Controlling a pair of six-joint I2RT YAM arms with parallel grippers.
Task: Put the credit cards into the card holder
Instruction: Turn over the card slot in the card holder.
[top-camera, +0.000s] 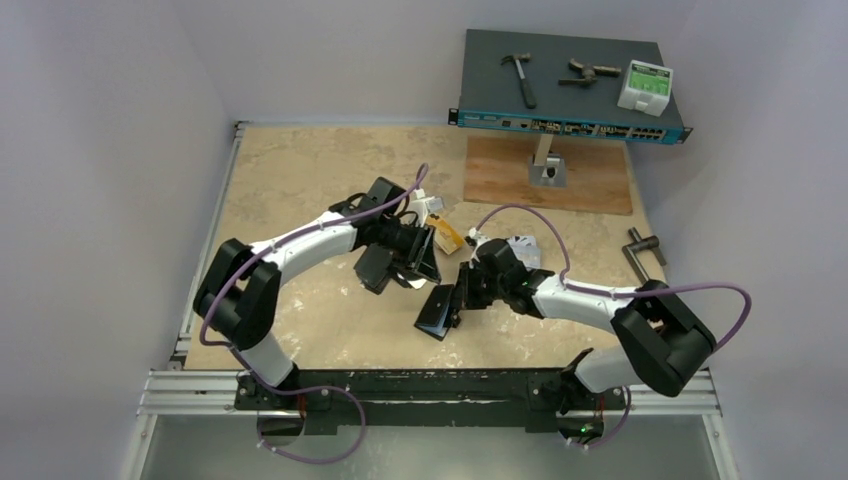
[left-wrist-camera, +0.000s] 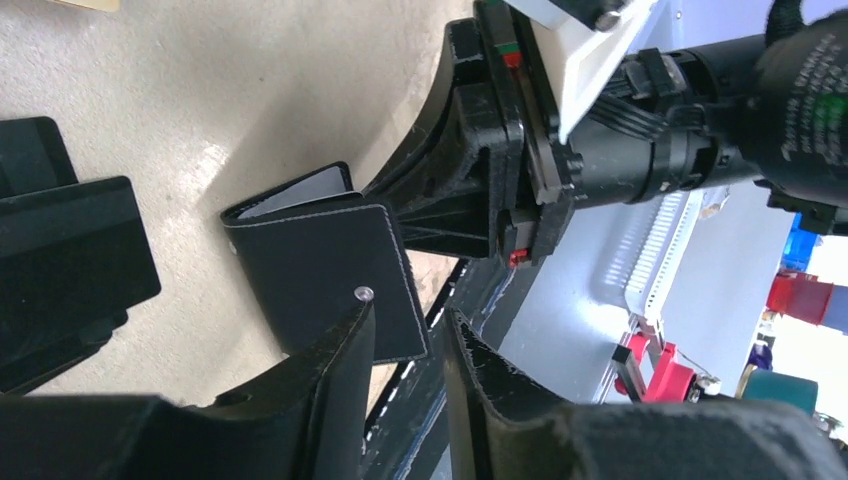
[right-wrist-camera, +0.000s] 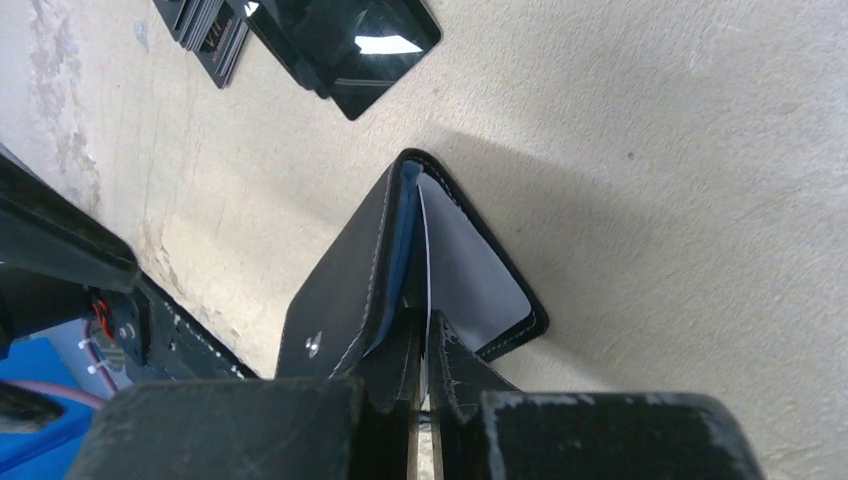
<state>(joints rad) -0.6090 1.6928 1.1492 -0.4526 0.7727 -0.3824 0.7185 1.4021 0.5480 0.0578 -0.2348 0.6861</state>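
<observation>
Beige tabletop (right-wrist-camera: 650, 120) backs the card holder (right-wrist-camera: 340, 290), right fingers (right-wrist-camera: 460, 370) pinching its pale sleeve (right-wrist-camera: 470, 270).

from my left wrist camera i see the card holder (left-wrist-camera: 315, 265) standing half-open on the beige table (left-wrist-camera: 200, 90). it has white stitching round its black flap and a metal snap stud (left-wrist-camera: 363, 293) near the lower edge. a greyish sleeve (left-wrist-camera: 300, 190) peeks out behind the flap. my left gripper (left-wrist-camera: 410, 320) has its jaws apart. one finger (left-wrist-camera: 340, 365) has its tip right at the stud, and the flap's corner falls in the gap. the right gripper (left-wrist-camera: 395, 200) meets the holder's far side. two flat glossy black slabs (left-wrist-camera: 75, 260) lie at the left.
</observation>
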